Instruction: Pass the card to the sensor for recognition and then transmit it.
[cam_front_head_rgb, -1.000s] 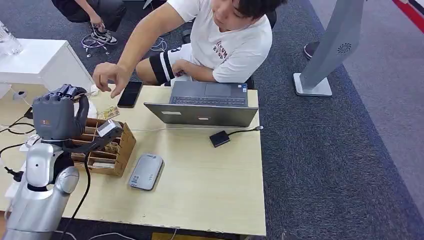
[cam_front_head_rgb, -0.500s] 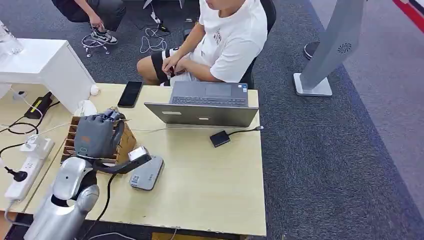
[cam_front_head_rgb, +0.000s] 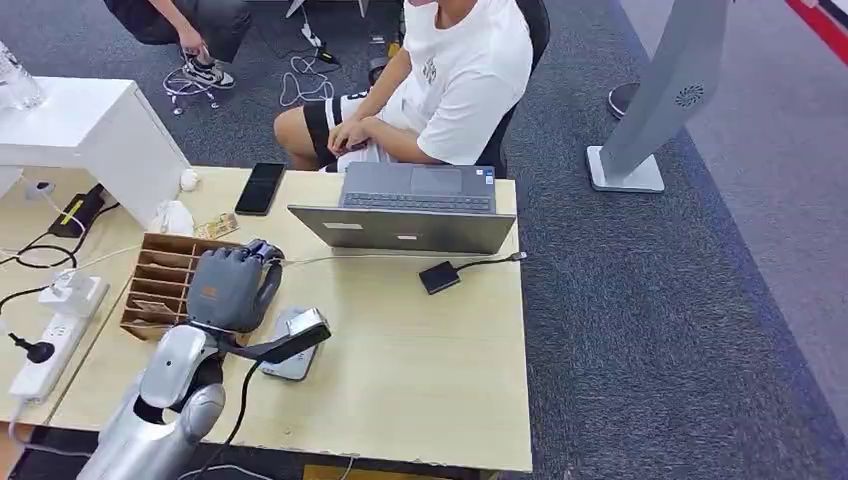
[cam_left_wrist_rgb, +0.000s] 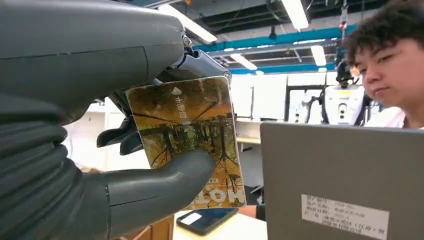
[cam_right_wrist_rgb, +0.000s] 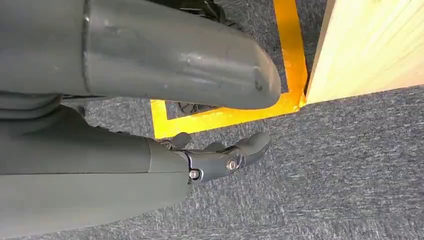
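Since half a sec ago my left hand (cam_front_head_rgb: 232, 287) has swung rightward off the wooden slot organizer (cam_front_head_rgb: 160, 285) and now hangs over the grey card sensor (cam_front_head_rgb: 297, 352) near the tabletop's front-left edge; the person (cam_front_head_rgb: 440, 75) behind the laptop is still sitting back. L to R across the tabletop (cam_front_head_rgb: 420, 350): white power strip (cam_front_head_rgb: 50, 335) w/ cables by the left edge, the organizer, a loose card (cam_front_head_rgb: 217, 226) and black phone (cam_front_head_rgb: 260, 187) toward the back edge, then my hand above the sensor, the open laptop (cam_front_head_rgb: 410, 215) along the back edge, and a small black dongle (cam_front_head_rgb: 439, 276) on a cable near mid-table. Left wrist cam: thumb (cam_left_wrist_rgb: 165, 187) and fingers pinch the card (cam_left_wrist_rgb: 187, 135), a yellow-brown forest print, face toward the lens, roughly upright, laptop lid just beyond it. Whether card touches the sensor, I can't tell. Right hand (cam_right_wrist_rgb: 220, 157) hangs beside the table's edge above grey carpet and yellow floor tape (cam_right_wrist_rgb: 225, 115), fingers loosely curled, holding nothing.
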